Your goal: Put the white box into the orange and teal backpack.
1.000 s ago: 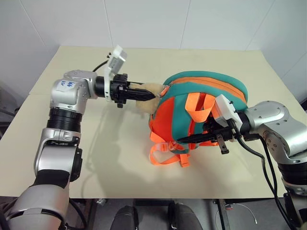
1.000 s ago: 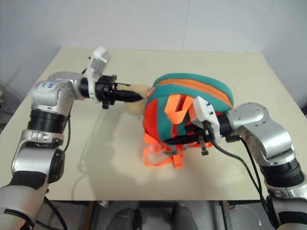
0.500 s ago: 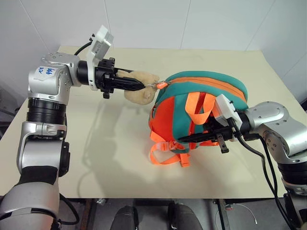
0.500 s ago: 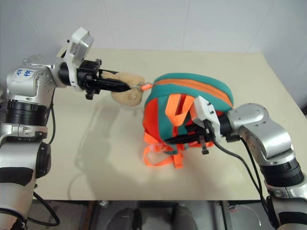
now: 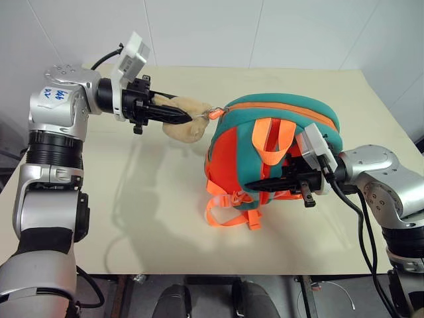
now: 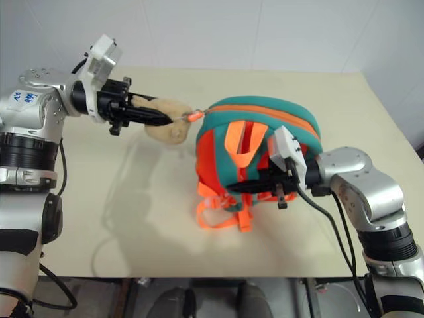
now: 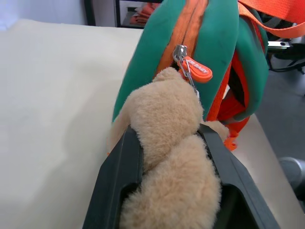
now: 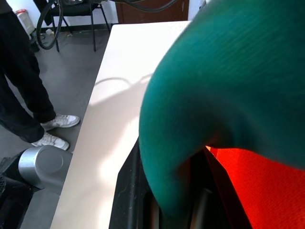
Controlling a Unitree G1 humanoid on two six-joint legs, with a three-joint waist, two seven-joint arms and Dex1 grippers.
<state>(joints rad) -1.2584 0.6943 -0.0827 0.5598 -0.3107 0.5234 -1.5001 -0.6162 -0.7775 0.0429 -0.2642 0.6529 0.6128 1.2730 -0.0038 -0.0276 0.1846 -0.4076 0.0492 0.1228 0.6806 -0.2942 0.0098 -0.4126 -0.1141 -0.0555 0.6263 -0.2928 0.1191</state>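
Between our left gripper's [image 7: 167, 157] jaws sits the tan pom-pom [image 5: 185, 119], squeezed from both sides and drawn taut on its zipper pull [image 7: 198, 69]. Our right gripper [image 5: 265, 186] pinches a teal padded edge of the backpack [image 5: 278, 146], which stands on the table [image 5: 152, 218]. The zipper looks closed along the top seam, so we judge the closing step nearly done. The white box is nowhere that we can see, so loading is most likely done. We count one backpack, one pom-pom and two grippers. A person's legs [image 8: 24, 95] stand beside the table.
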